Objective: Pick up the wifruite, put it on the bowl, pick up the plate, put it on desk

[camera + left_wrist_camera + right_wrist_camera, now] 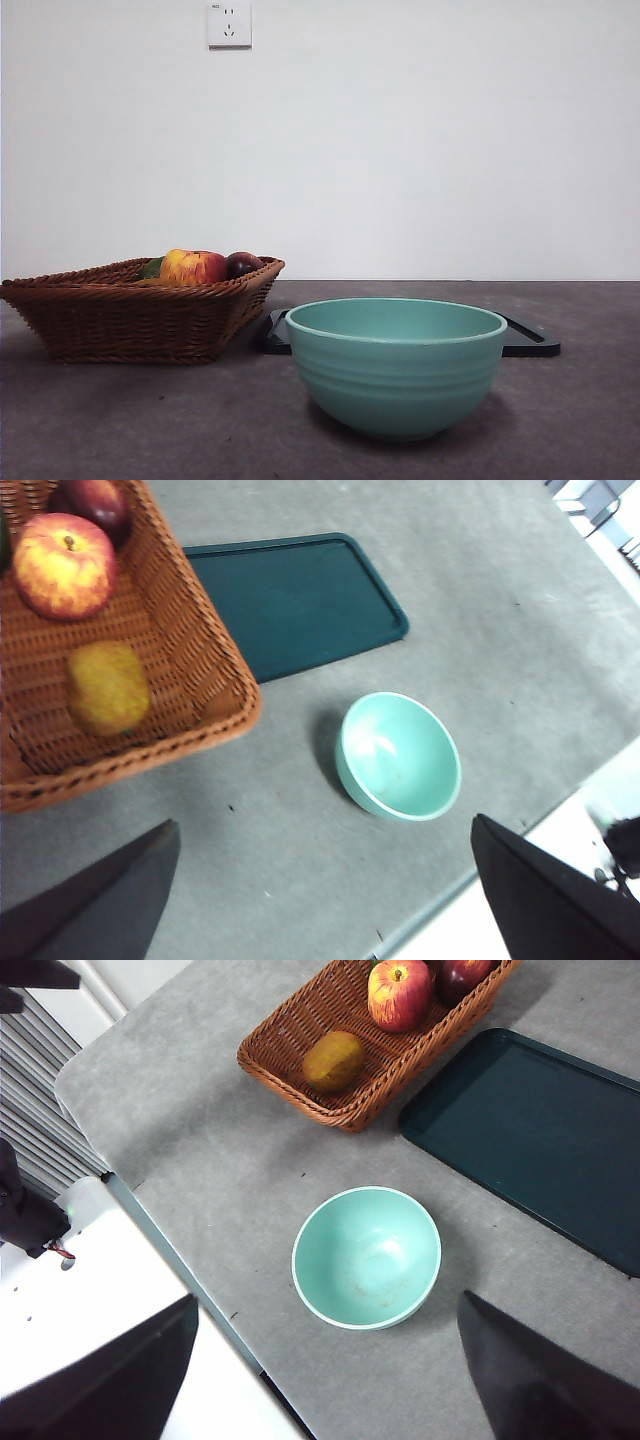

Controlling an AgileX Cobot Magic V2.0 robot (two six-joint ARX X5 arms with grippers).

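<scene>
The wifruite (107, 688) (333, 1059) lies in a brown wicker basket (195, 640), beside a red-and-yellow apple (63, 565) and a dark plum (96, 502). In the front view the basket's wall hides all but its top. The mint-green bowl (396, 365) (400, 756) (366, 1257) stands empty on the grey desk (100, 420). Behind it lies the plate, a flat dark teal tray (525, 340) (290, 600) (540, 1130). My left gripper (324, 822) and right gripper (328, 1298) both hang high above the desk, open and holding nothing. Neither arm shows in the front view.
The basket (140, 310) sits at the left of the desk, with its corner close to the tray. A white ledge (110, 1290) runs along the desk's near edge. A wall socket (229, 23) is on the white wall behind.
</scene>
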